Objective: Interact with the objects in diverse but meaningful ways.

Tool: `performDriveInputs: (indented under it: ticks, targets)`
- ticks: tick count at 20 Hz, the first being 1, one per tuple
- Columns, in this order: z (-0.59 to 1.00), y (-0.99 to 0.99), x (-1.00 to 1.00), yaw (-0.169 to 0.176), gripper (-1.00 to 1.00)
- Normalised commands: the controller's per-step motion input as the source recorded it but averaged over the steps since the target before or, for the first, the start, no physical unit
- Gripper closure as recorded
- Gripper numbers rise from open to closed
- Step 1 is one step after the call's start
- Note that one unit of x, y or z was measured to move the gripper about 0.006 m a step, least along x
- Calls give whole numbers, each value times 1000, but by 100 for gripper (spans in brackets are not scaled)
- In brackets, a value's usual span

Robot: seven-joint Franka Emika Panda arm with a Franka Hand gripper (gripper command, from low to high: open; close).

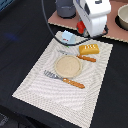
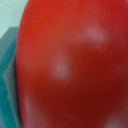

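Note:
The red tomato (image 2: 70, 65) fills almost the whole wrist view, very close to the camera. In the exterior view only a bit of the tomato (image 1: 79, 26) shows under the white hand of my gripper (image 1: 86, 29), whose fingers are hidden, so I cannot tell if they hold it. The pale-blue carton (image 1: 66, 36) lies just to the exterior view's left of the gripper, and a teal edge of my gripper's finger shows beside the tomato. The golden-yellow bread loaf (image 1: 89, 48) rests on the striped placemat (image 1: 35, 80). A grey pot (image 1: 65, 7) stands at the back.
A round tan plate (image 1: 67, 65) sits mid-placemat, between an orange-handled fork (image 1: 62, 79) and an orange-handled knife (image 1: 80, 56). A pale bowl (image 1: 122, 17) stands on the brown board (image 1: 112, 32) at the back right. A black cable (image 1: 47, 20) loops behind the arm.

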Motion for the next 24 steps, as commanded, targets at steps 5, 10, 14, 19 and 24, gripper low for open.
performDriveInputs:
  ticks: [5, 10, 14, 19, 24]
  targets:
    - [9, 853, -385, 21, 100]
    - [19, 833, -411, 28, 100]
    - [0, 786, -471, 36, 100]
    - [0, 732, -406, 34, 100]
    - [-59, 673, -118, 19, 100]
